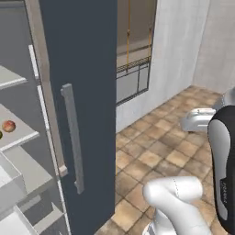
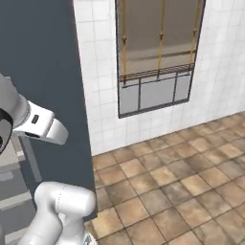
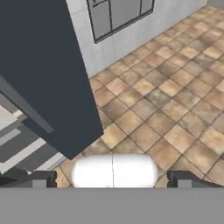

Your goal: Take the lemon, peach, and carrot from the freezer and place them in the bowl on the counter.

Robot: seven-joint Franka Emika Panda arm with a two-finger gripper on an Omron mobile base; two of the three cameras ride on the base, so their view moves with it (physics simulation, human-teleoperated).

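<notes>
The peach (image 1: 8,125), round and pinkish-red with a pale orange blush, sits on a grey inner shelf (image 1: 20,137) at the far left, inside the freezer (image 1: 82,69). The dark blue-grey door beside the open compartment stands shut, its long silver handle (image 1: 73,137) facing the robot. The gripper (image 3: 112,179) spreads its fingertips (image 3: 38,179) wide, holding nothing, above the brown tiled floor (image 3: 175,109) right of the door.
</notes>
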